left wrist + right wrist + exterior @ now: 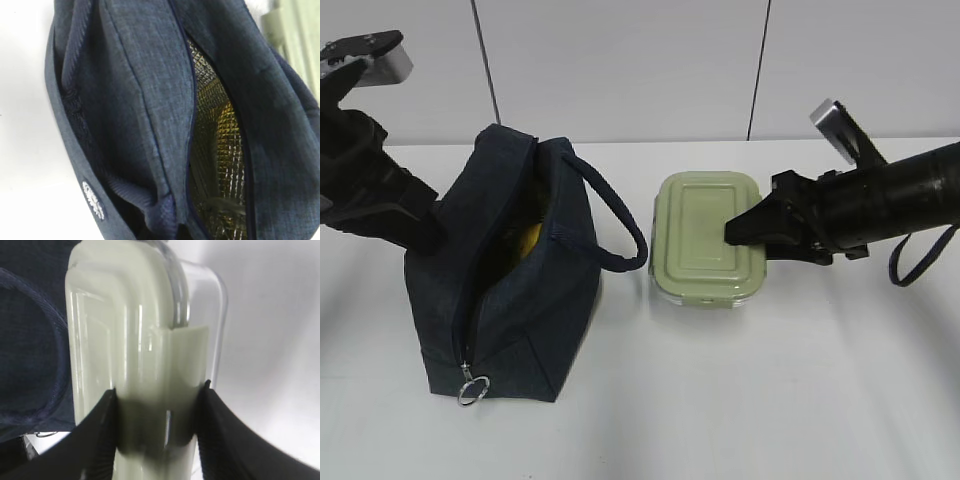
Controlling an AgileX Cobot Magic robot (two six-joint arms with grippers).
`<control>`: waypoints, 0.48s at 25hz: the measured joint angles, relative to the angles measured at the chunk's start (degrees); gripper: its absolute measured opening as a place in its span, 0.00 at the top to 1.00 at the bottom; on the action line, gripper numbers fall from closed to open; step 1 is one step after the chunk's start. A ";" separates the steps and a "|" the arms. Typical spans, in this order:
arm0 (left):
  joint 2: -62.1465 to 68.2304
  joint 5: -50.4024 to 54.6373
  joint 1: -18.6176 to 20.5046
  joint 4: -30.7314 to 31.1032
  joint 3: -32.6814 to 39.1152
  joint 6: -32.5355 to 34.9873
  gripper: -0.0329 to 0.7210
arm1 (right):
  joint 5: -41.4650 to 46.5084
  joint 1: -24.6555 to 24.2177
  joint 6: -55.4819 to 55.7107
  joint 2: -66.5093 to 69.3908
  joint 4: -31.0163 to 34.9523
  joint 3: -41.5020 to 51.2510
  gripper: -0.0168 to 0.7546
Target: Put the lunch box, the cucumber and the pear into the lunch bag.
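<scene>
Pale green lunch box [135,355] is sitting clamped between the right gripper's [157,422] fingers in the wrist view; outside, it is standing just beside the unzipped lunch bag [510,290], the left gripper shut.

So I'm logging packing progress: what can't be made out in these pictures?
- Cucumber: unseen in every view; the lunch bag walls may hide it.
- Pear: only a yellow patch shows through the opening.
- Lunch box contents: lid covers them.
</scene>
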 joint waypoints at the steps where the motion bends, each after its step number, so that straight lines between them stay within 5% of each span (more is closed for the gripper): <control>1: 0.00 0.00 0.00 0.00 0.00 0.00 0.95 | 0.05 -0.77 0.62 -0.55 -1.21 0.03 0.57; 12: 0.00 0.05 0.00 0.06 0.00 0.00 0.95 | 10.35 -1.33 2.99 -5.51 -0.14 -3.94 0.57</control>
